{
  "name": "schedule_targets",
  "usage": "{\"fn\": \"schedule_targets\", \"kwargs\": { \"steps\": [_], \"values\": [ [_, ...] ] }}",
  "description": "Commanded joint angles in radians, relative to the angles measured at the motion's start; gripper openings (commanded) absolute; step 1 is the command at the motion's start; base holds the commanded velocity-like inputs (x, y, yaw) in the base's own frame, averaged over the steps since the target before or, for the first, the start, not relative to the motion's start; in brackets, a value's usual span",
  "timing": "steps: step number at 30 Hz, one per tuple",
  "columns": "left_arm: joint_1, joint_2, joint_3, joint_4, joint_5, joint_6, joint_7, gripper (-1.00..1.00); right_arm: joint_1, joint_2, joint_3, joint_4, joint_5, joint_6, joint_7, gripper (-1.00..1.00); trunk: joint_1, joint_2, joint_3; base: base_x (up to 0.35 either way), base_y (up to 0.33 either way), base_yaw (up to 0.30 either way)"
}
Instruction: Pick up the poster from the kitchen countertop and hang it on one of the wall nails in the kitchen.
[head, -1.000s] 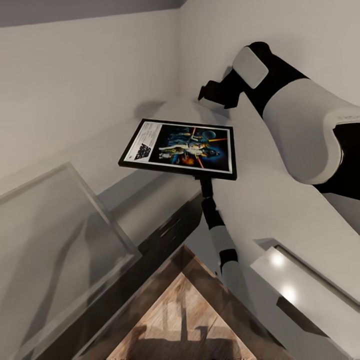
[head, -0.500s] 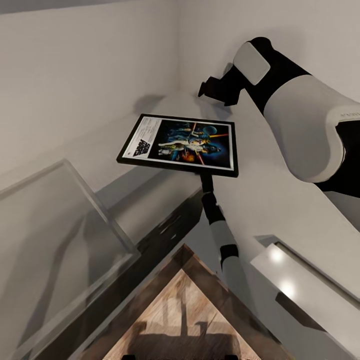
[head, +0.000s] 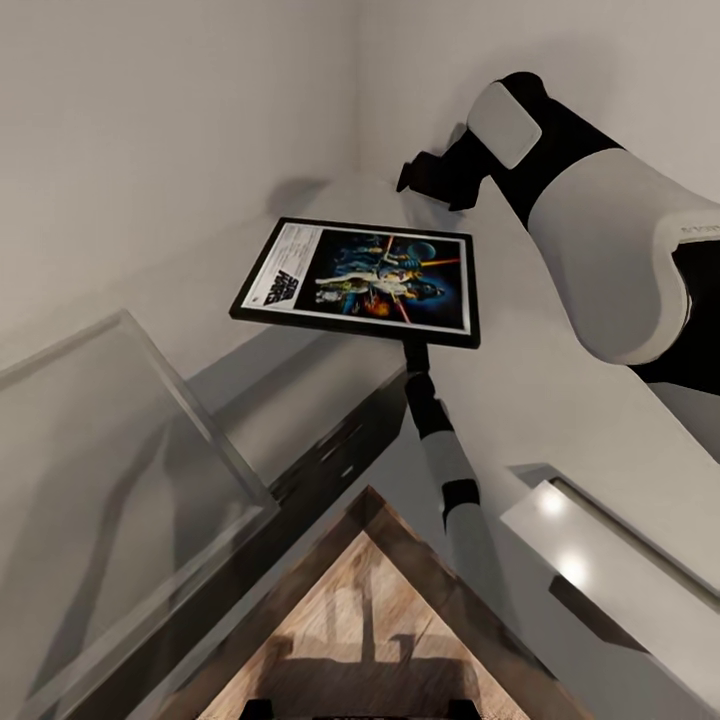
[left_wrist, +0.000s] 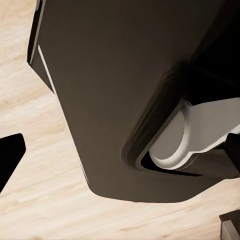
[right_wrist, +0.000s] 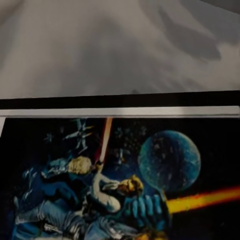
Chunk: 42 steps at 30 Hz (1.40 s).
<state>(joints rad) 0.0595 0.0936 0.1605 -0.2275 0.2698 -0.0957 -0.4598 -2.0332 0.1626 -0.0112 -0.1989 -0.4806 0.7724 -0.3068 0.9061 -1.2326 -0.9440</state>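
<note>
The black-framed Star Wars poster (head: 360, 280) hangs nearly flat in the air above the light grey kitchen countertop (head: 290, 385), its white title strip toward the left wall. My right gripper (head: 411, 350) is shut on the right half of its near frame edge, at the end of a slim black-and-white forearm rising from below. The right wrist view looks closely across the poster's artwork (right_wrist: 120, 185) to the countertop (right_wrist: 100, 50) beyond. My left gripper (left_wrist: 120, 192) hangs low and open beside my dark base (left_wrist: 115, 90), over the wooden floor.
Bare white walls (head: 170, 130) meet in a corner behind the countertop. Dark glossy cabinet fronts (head: 330, 465) run below it. A translucent glass panel (head: 110, 480) juts out at the left, a white box (head: 610, 570) at the lower right. My bulky right upper arm (head: 600, 250) is at the right.
The whole picture has shifted a little as the camera moved. The poster stays in the right gripper and sits slightly higher against the countertop.
</note>
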Motion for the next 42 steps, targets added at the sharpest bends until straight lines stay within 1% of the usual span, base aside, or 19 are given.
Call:
{"fn": "schedule_targets", "kwargs": {
  "steps": [1, 4, 9, 10, 16, 19, 30, 42],
  "values": [
    [0.0, 0.0, 0.002, -0.001, 0.003, 0.001, -0.005, 1.0, 0.0, 0.001, -0.001, -0.001, -0.009, 0.002, -0.009, 1.0, 0.0, 0.0, -0.002, 0.0, 0.0, 0.0],
    [0.0, 0.0, 0.002, -0.001, 0.003, 0.001, -0.005, 1.0, -0.006, 0.001, -0.001, -0.001, -0.009, 0.002, -0.009, 1.0, 0.0, 0.0, -0.007, 0.0, 0.0, 0.0],
    [0.0, 0.0, 0.002, -0.001, 0.003, 0.001, -0.005, 1.0, -0.041, 0.001, -0.001, 0.004, -0.01, 0.003, -0.009, 1.0, 0.0, 0.0, -0.015, 0.0, 0.0, 0.0],
    [0.0, 0.0, 0.002, -0.001, 0.003, 0.001, -0.005, 1.0, -0.056, 0.001, -0.001, 0.006, -0.011, 0.003, -0.009, 1.0, 0.0, 0.0, -0.017, 0.0, 0.0, 0.0],
    [0.0, 0.0, 0.002, -0.001, 0.003, 0.001, -0.005, 1.0, -0.087, 0.0, -0.001, 0.009, -0.011, 0.006, -0.009, 1.0, 0.0, 0.0, -0.027, 0.0, 0.0, 0.0],
    [0.0, 0.0, 0.002, -0.001, 0.003, 0.001, -0.005, 1.0, -0.105, 0.0, -0.001, 0.02, -0.012, 0.023, -0.009, 1.0, 0.0, 0.0, -0.032, 0.0, 0.0, 0.0],
    [0.0, 0.0, 0.002, -0.001, 0.003, 0.001, -0.005, 1.0, -0.122, 0.0, -0.002, 0.025, -0.012, 0.033, -0.009, 1.0, 0.0, 0.0, -0.05, 0.0, 0.0, 0.0],
    [0.0, 0.0, 0.002, -0.001, 0.003, 0.001, -0.005, 1.0, -0.124, 0.0, -0.003, 0.023, -0.013, 0.028, -0.009, 1.0, 0.0, 0.0, -0.07, 0.0, 0.0, 0.0]
  ]
}}
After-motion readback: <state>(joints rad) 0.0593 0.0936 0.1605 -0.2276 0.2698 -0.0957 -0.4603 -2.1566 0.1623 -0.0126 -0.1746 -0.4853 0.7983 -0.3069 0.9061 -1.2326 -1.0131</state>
